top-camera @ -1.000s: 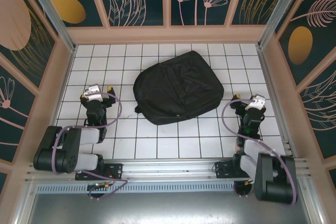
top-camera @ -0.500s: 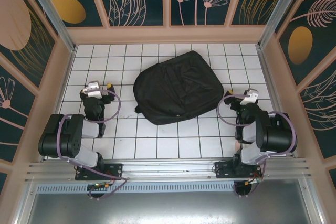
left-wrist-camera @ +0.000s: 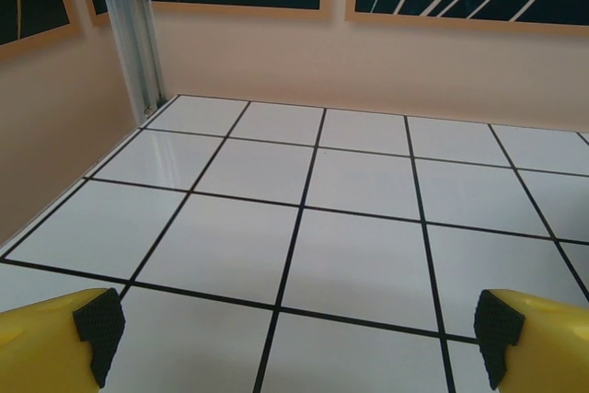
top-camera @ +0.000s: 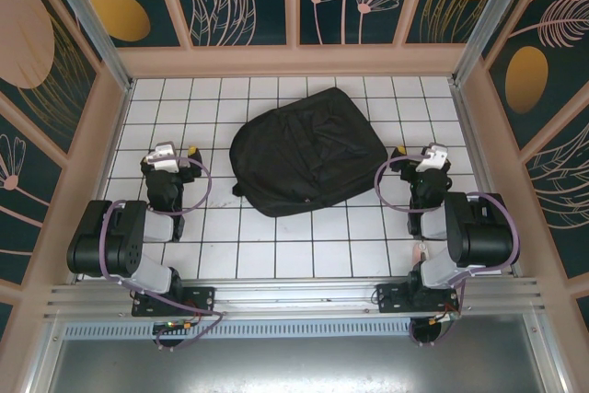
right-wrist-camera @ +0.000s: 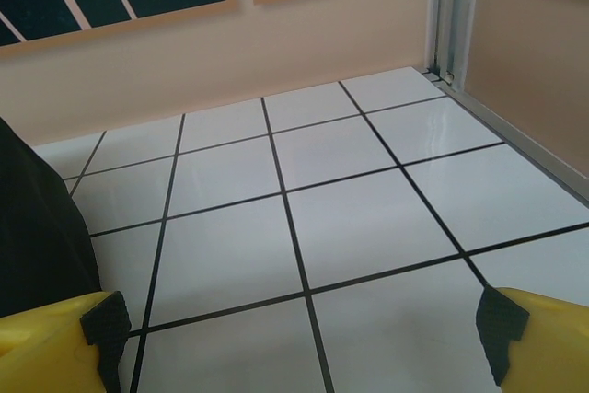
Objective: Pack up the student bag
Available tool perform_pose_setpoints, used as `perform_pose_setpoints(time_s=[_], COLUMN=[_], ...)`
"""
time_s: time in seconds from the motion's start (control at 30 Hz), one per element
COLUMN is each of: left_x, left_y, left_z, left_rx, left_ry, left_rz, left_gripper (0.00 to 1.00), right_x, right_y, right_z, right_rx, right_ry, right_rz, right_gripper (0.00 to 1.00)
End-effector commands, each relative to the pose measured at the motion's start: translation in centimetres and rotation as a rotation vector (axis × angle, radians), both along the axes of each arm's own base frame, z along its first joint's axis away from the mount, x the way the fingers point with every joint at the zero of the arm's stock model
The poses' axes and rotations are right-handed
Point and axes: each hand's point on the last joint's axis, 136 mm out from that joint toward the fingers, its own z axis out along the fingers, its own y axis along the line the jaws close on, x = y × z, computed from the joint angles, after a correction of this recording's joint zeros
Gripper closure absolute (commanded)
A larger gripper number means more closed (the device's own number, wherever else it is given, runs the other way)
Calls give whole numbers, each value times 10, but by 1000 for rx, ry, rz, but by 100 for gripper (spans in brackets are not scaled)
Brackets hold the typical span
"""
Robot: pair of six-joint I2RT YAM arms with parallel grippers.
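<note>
Fingers (left-wrist-camera: 55,333) wide apart on the left gripper (left-wrist-camera: 294,347), wide apart on the right gripper (right-wrist-camera: 304,342) too (yellow, black-padded tips), both low over the white tiled table (top-camera: 276,246). Further out, between them, flat on the tiles: the bag (top-camera: 308,149), just beside the right gripper.

The left arm (top-camera: 115,248) and right arm (top-camera: 471,232) are matte black with chunky rounded joint housings. Lilac cables (top-camera: 210,189) loop beside each. The left gripper (left-wrist-camera: 299,342) and right gripper (right-wrist-camera: 304,333) have yellow fingers (left-wrist-camera: 41,342) with black notched pads (left-wrist-camera: 99,324).
</note>
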Motion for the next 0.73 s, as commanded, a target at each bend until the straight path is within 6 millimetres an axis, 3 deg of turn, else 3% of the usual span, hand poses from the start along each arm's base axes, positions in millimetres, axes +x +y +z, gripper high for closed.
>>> perform_pose_setpoints(time_s=[0.0,0.7], left_x=[2,2], left_y=[0,0], left_z=[10,9], left_rx=[-4,-4], left_ry=[-35,-33], left_rz=[-5,-5], left_gripper=[1,1], right_x=[2,2], right_y=[-1,-1], right_z=[4,4], right_rx=[-17,-17], right_ry=[-14,-13], right_rz=[-12,-11], right_gripper=[1,1])
